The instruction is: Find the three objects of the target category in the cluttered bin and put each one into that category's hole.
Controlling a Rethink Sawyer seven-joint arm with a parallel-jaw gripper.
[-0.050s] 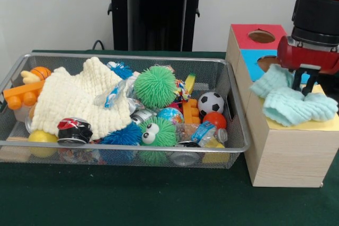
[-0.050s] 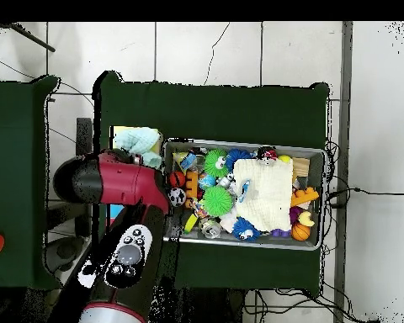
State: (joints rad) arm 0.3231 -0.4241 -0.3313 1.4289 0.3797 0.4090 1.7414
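One pale mint cloth (image 1: 288, 99) lies bunched on top of the wooden sorting box (image 1: 288, 157), over its yellow section, just beside the blue and red holes. The gripper (image 1: 306, 84) hangs right at the cloth, seemingly pinching a fold, though I cannot tell for sure. Beside the box, the wire bin (image 1: 233, 125) holds a cream knitted cloth (image 1: 79, 101), a green spiky ball (image 1: 154, 87) and a small soccer ball (image 1: 211, 102).

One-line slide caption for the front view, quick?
Gripper lowers mint cloth onto sorting box beside the cluttered mesh bin.
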